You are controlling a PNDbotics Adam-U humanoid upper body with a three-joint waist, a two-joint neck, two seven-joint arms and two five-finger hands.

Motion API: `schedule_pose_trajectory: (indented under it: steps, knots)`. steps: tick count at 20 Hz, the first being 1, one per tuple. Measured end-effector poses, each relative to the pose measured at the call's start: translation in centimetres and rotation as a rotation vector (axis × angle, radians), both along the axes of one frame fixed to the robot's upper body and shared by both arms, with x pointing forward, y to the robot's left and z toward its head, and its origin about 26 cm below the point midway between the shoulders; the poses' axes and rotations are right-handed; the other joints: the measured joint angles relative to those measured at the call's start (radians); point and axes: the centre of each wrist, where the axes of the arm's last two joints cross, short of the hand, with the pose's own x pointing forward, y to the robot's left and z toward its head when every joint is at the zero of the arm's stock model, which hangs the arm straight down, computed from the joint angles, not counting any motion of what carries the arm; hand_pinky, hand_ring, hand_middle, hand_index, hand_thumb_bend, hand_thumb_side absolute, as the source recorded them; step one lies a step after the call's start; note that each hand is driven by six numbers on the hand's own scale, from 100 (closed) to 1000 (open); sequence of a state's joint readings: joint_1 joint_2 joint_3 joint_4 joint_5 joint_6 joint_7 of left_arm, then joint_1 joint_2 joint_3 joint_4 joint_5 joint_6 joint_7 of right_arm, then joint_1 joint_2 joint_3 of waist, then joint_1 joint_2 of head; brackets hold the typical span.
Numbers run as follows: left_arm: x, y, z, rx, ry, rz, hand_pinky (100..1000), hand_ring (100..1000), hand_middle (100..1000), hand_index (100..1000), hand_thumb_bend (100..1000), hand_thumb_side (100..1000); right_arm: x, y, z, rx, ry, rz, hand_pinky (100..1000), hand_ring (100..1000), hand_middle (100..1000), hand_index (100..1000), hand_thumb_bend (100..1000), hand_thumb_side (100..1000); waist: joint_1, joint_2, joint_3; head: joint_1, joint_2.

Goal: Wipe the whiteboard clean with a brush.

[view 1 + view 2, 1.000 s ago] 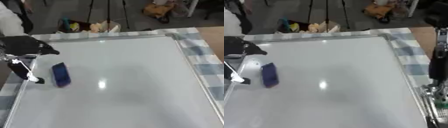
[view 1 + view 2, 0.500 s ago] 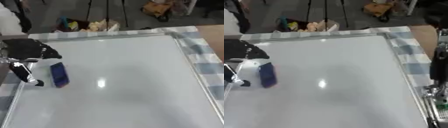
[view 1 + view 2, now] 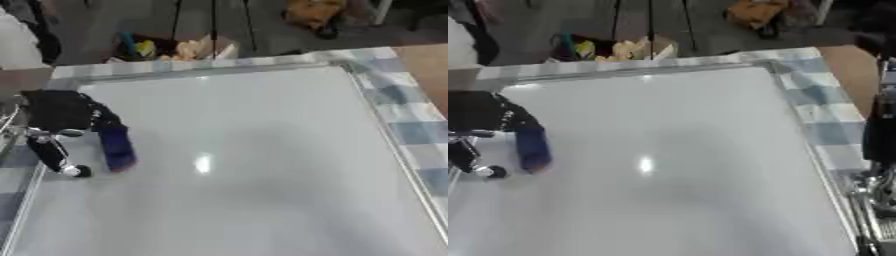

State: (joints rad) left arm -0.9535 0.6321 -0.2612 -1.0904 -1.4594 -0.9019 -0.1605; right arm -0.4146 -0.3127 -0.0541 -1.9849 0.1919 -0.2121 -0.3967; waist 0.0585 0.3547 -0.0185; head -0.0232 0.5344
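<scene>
My left hand [image 3: 61, 112] sits at the frame's left edge, fingers curled over the top end of the blue brush [image 3: 115, 147] lying on the whiteboard [image 3: 254, 150]. If only that end gets held, the brush may pivot or slip free once I sweep. My right hand is visible at the right edge.

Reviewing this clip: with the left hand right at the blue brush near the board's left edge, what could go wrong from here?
1. The left hand sits at the top end of the blue brush; whether its fingers have closed on it cannot be seen, so the brush may slide away instead of being picked up.
2. The brush lies close to the whiteboard's left frame; a nudge could push it over onto the checked cloth.
</scene>
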Motion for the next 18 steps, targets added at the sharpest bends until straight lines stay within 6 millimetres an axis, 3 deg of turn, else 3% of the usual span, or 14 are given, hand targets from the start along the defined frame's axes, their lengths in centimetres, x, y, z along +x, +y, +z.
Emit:
schedule_pose_trajectory:
  steps: [1, 6, 18]
  knots:
    - [0.1, 0.1, 0.0, 0.003, -0.004, -0.002, 599, 822, 810, 1000, 350, 507, 0.0, 0.0, 0.0, 0.000, 0.000, 0.000, 775, 861, 641, 785, 100, 864, 0.001, 0.000, 0.000, 0.000, 0.000]
    - [0.6, 0.4, -0.4, 0.004, -0.027, -0.008, 600, 822, 811, 1000, 213, 395, 0.0, 0.1, 0.1, -0.001, -0.003, 0.003, 775, 861, 640, 785, 100, 865, 0.002, 0.006, -0.005, 0.004, -0.003]
    - [1.1, 0.0, -0.9, -0.031, -0.091, -0.085, 569, 792, 761, 992, 169, 352, 0.0, 0.2, 0.1, -0.005, 0.003, 0.008, 776, 862, 638, 785, 100, 867, 0.001, 0.011, -0.005, 0.005, -0.009]
